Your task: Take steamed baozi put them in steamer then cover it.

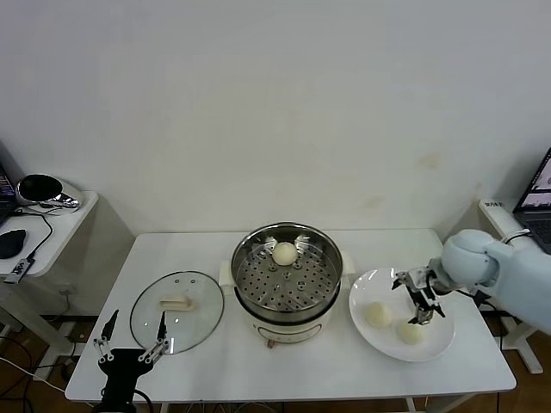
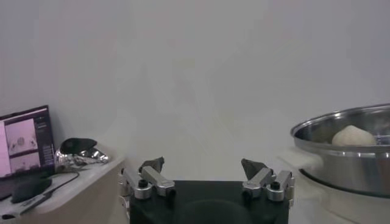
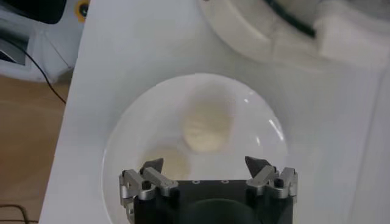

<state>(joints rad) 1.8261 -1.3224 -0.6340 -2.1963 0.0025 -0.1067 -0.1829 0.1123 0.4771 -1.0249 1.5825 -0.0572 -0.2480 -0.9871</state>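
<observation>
My right gripper [image 3: 206,165] hangs jaws apart over the plate [image 1: 366,328], nearer baozi [image 3: 166,164] seemingly just below them; I'd centre, descend, close softly; left gripper [image 1: 131,334] idles, jaws apart, beside the cover [image 1: 177,322].

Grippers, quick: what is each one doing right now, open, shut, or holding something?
Left gripper: open, empty, parked at the table's front edge by the glass lid.
Right gripper: open, empty, over the buns on the white plate.
</observation>
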